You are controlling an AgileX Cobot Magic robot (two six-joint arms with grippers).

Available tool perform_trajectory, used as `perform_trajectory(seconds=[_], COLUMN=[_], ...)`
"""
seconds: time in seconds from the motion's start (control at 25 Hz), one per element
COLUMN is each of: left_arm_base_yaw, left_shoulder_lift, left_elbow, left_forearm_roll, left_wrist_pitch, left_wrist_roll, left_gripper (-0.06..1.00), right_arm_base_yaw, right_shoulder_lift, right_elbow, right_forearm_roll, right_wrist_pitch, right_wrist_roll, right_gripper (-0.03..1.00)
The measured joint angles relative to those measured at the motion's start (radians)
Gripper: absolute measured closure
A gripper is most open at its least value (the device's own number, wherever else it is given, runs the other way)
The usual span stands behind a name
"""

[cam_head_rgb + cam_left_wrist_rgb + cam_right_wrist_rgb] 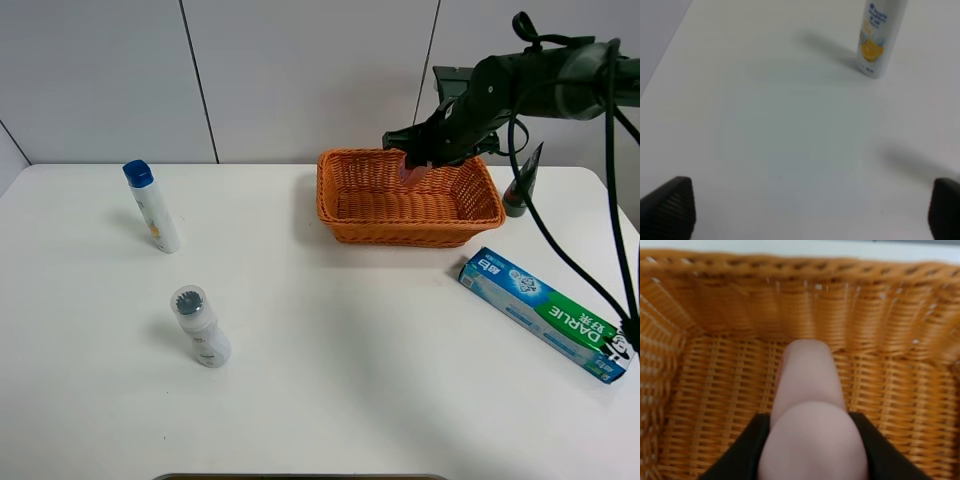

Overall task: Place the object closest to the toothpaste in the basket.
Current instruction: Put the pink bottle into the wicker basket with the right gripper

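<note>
Right wrist view: the black right gripper (812, 455) clamps a smooth pink rounded object (807, 385). Its rear end is cut off and its kind is unclear. Its long axis runs out from the jaws, tip inside the orange wicker basket (740, 295). The left gripper (807, 210) gapes wide. A green-blue toothpaste box (545, 313) lies at the basket's 4 o'clock.

Black fingers (745, 452) of the right gripper (812, 440) clamp a pink rounded object (807, 385) (blurry, close up) above the orange basket (715, 315), over its woven floor.
</note>
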Motion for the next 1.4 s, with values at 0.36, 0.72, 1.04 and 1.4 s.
perform_trajectory(seconds=[0.36, 0.72, 1.04, 1.4], left_arm_base_yaw=[0.000, 0.000, 0.000, 0.000], left_shoulder_lift=[0.000, 0.000, 0.000, 0.000], left_elbow=[0.000, 0.000, 0.000, 0.000], left_forearm_roll=[0.000, 0.000, 0.000, 0.000], left_wrist_pitch=[0.000, 0.000, 0.000, 0.000], left_wrist_roll=[0.000, 0.000, 0.000, 0.000], left_gripper=[0.00, 0.00, 0.00, 0.00], right_arm_base_yaw=[0.000, 0.000, 0.000, 0.000], right_shoulder_lift=[0.101, 0.115, 0.115, 0.115], right_elbow=[-0.001, -0.001, -0.001, -0.001], right_forearm_roll=[0.000, 0.000, 0.000, 0.000], right_wrist_pitch=[-0.022, -0.025, -0.025, -0.025], right_wrist_roll=[-0.014, -0.026, -0.026, -0.026], right_gripper=[0.59, 0.59, 0.59, 0.54])
